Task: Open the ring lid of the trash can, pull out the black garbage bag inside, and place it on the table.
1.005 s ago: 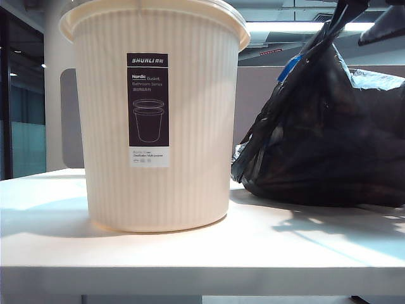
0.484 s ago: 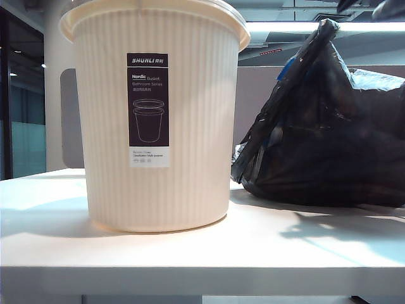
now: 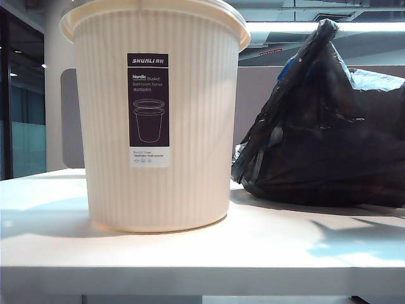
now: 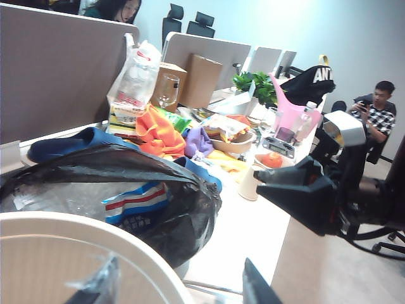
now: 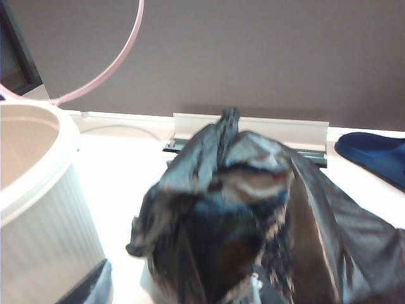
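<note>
Black garbage bag [image 3: 329,139] rests on surface [image 3: 190,247] beside trash can [image 3: 155,120]. Right gripper [image 5: 183,288] wide, empty above it: withdraw clear. Left gripper [image 4: 180,285] spread at can rim, ring lid [image 5: 107,69] raised.

White table [image 3: 266,253] carries the cream trash can [image 3: 155,120] upright at left; black garbage bag [image 3: 329,126] slumped at right, just beside it (gap between unclear). Blue slipper [image 5: 373,155] lies farther right.
</note>
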`<state>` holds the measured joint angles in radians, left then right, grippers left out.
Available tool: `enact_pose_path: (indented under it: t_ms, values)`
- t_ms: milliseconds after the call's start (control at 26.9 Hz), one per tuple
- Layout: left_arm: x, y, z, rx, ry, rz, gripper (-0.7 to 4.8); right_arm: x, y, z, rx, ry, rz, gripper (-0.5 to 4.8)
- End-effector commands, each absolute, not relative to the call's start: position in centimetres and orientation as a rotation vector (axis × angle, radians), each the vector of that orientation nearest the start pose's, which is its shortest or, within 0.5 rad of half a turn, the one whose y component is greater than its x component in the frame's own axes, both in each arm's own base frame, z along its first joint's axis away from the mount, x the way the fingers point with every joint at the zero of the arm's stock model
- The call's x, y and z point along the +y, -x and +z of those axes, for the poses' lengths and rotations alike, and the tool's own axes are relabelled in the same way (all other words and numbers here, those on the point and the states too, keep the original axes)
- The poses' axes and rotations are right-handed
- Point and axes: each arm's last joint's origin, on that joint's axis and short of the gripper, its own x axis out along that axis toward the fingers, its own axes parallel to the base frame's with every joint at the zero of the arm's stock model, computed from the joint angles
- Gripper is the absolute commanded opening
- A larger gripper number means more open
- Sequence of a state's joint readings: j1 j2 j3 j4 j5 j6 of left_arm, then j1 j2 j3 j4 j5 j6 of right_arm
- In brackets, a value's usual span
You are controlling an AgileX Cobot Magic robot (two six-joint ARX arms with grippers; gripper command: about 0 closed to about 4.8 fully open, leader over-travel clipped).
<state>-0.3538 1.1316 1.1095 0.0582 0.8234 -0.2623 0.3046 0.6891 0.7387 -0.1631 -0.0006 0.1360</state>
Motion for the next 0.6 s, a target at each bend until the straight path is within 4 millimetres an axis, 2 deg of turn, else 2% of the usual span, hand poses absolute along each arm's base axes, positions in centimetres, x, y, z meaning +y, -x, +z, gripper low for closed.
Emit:
enact_pose_path:
  t_ms: [37,335,595]
  values:
    - [-10.3,-21.5,40.4,0.094,0.212,-1.191,2.46,4.2,-13.3,32.5,0.098,-0.127,0.303,2.74]
    - [-9.6,-19.6,41.2,0.065,0.168,-1.211,2.45,3.1,-9.9,31.3,0.026,-0.159,0.309,2.74]
    - [-8.0,-15.6,41.1,0.121,0.047,-1.136,2.43,3.2,-9.3,30.3,0.064,-0.159,0.374,2.73]
